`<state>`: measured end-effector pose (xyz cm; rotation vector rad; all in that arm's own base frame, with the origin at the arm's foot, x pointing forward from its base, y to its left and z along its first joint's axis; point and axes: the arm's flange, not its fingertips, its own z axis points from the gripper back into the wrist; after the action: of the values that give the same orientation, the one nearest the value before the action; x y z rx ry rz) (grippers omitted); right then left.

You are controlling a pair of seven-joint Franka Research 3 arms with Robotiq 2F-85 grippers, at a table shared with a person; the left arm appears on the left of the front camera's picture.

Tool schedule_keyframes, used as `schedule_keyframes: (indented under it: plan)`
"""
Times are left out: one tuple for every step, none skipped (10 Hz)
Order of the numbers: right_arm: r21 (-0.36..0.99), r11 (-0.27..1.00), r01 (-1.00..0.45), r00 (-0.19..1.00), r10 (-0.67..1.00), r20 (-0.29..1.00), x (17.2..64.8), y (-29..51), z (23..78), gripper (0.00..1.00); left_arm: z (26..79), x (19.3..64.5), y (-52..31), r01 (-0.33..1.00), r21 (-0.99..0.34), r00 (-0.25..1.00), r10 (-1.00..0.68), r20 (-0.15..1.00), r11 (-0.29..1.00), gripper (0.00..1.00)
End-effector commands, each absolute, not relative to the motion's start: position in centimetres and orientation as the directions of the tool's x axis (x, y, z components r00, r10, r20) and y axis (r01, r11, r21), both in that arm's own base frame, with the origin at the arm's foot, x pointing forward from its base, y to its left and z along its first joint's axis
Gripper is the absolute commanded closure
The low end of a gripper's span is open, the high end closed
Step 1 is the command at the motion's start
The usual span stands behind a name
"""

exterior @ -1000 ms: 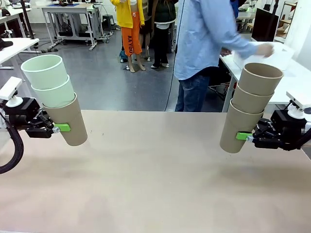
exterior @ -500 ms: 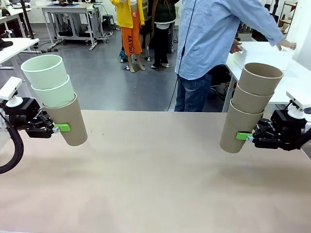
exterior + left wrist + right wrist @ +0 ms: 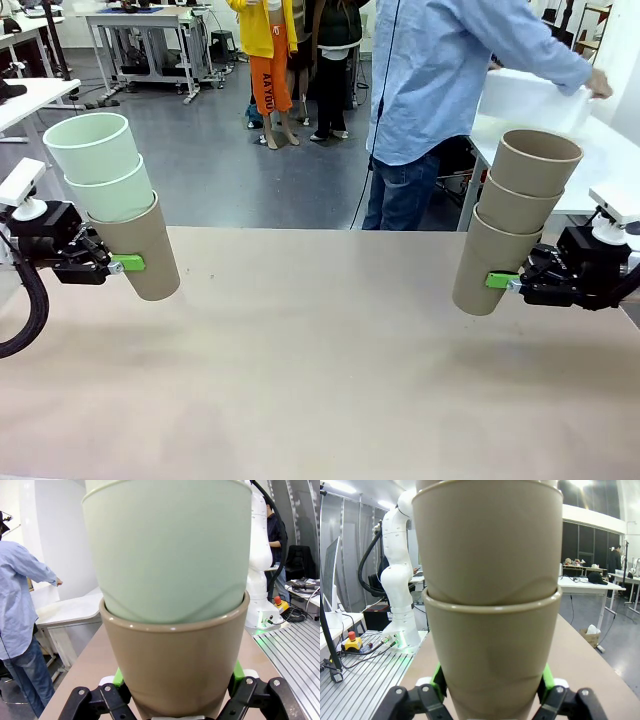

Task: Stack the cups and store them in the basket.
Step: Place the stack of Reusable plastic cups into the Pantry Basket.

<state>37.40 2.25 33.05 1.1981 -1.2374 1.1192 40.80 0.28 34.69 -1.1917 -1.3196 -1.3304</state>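
My left gripper (image 3: 118, 264) is shut on a tan cup (image 3: 142, 250) that carries two mint green cups (image 3: 98, 160) nested in it; the stack hangs tilted above the table's left side. In the left wrist view the tan cup (image 3: 175, 665) and the mint cup (image 3: 167, 545) stand between my green pads (image 3: 237, 672). My right gripper (image 3: 503, 281) is shut on a stack of three tan cups (image 3: 512, 220) tilted above the right side, seen close up as the cups (image 3: 490, 650) in the right wrist view. The white basket (image 3: 530, 100) is lifted by a person at the far right.
A person in a blue shirt (image 3: 440, 70) stands beyond the far edge, both hands on the basket over a white side table (image 3: 610, 160). The tan tabletop (image 3: 320, 360) stretches between my arms.
Both arms and their cup stacks have stayed still. The person has turned to the right and lifted the white basket off the side table.
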Motion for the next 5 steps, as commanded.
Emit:
schedule_keyframes:
  plan:
    - [0.027, 0.066, -0.997, 0.025, -0.034, 0.999, 37.38, 2.21, 33.45, 0.15, 35.03, 40.63, 0.20, 0.987, 0.155, -0.154, 0.042, 0.987, -0.042, 0.14]
    - [0.027, 0.066, -0.997, 0.025, -0.034, 0.999, 37.38, 2.21, 33.45, 0.15, 35.03, 40.63, 0.20, 0.987, 0.155, -0.154, 0.042, 0.987, -0.042, 0.14]
    - [0.027, 0.066, -0.997, 0.025, -0.034, 0.999, 37.38, 2.21, 33.45, 0.15, 35.03, 40.63, 0.20, 0.987, 0.155, -0.154, 0.042, 0.987, -0.042, 0.14]
    - [0.027, 0.066, -0.997, 0.025, -0.034, 0.999, 37.38, 2.21, 33.45, 0.15, 35.03, 40.63, 0.20, 0.987, 0.155, -0.154, 0.042, 0.987, -0.042, 0.14]
    - [0.027, 0.066, -0.997, 0.025, -0.034, 0.999, 37.38, 2.21, 33.45, 0.15, 35.03, 40.63, 0.20, 0.987, 0.155, -0.154, 0.042, 0.987, -0.042, 0.14]
